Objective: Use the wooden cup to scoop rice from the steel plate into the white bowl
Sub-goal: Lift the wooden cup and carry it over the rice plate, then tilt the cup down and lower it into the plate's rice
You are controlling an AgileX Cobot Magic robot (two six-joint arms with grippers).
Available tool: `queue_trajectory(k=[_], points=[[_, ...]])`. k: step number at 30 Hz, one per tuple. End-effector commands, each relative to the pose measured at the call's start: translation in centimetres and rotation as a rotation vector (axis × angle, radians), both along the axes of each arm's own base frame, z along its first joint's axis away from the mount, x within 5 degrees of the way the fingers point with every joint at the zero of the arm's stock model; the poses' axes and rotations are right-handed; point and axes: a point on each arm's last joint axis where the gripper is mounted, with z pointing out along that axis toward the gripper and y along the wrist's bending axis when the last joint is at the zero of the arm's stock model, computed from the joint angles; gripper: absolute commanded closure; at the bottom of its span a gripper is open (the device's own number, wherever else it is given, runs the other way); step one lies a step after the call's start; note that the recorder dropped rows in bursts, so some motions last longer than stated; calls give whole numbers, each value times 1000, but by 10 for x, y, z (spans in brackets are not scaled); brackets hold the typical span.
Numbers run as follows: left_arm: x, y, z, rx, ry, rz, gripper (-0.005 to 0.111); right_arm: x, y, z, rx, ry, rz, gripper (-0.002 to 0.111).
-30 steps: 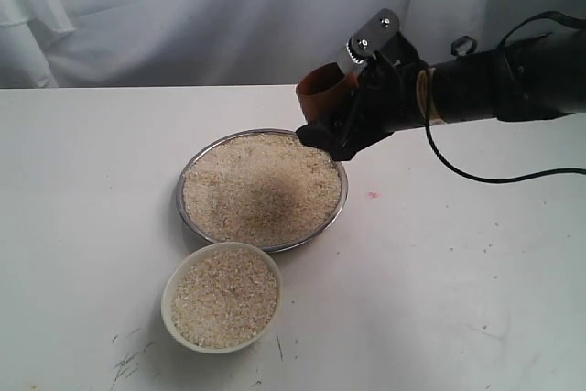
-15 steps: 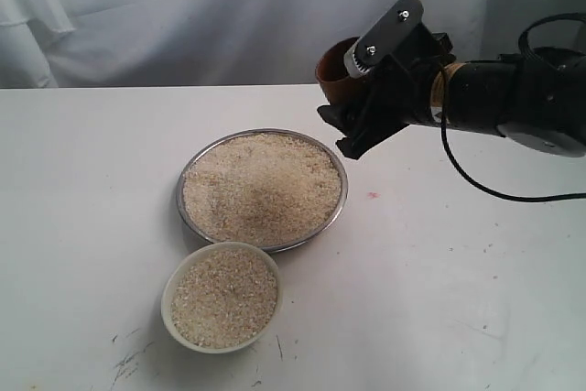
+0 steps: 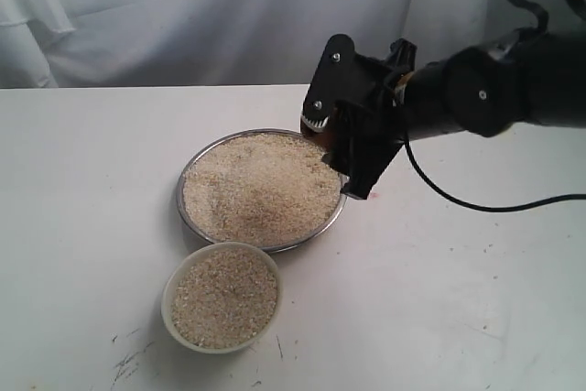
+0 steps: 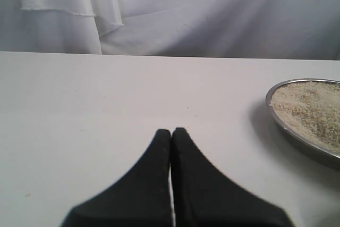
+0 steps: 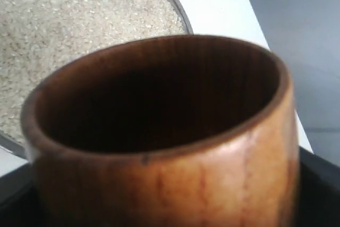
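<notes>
White table [image 3: 458,309], wooden cup [image 5: 159,131] clamped in right end effector [image 3: 341,146], over steel plate [image 3: 179,197] rim

The right arm [image 3: 476,98] has a matte black housing; a black cable [image 3: 458,202] loops off it. Silver screws [image 3: 337,57] fasten its finger plate. The left end effector [image 4: 171,131] has two black tapered fingers [image 4: 149,184].

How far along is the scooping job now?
Done: the white bowl already holds rice nearly to its rim. In hand: the right tool holds the wooden cup, looking empty, at the steel plate's rim. Left: scoop and pour; much rice remains on the plate.
</notes>
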Motion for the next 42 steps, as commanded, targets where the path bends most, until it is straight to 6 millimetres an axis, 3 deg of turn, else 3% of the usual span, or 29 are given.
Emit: queue_trajectory(k=[1,7,13,18,25,32,42], points=[[0,0,-1,-4,-7,-1,107,4,6,20,-35,79,21,108],[0,0,-1,-4,-7,-1,107,14,22,24,-86,85,58,108],[0,0,-1,-4,-7,-1,107,14,38,5,-230,37,129,108],[0,0,-1,-4,-7,-1,107,14,44,0,-222,32,140,108],[0,0,-1,-4,-7,-1,107,25,52,6,-200,-154,201,108],[0,0,-1,-4,-7,-1,107,36,54,-12,-289,-205,254,108],[0,0,-1,-4,-7,-1,107,44,45,-18,-619,-354,398,108]])
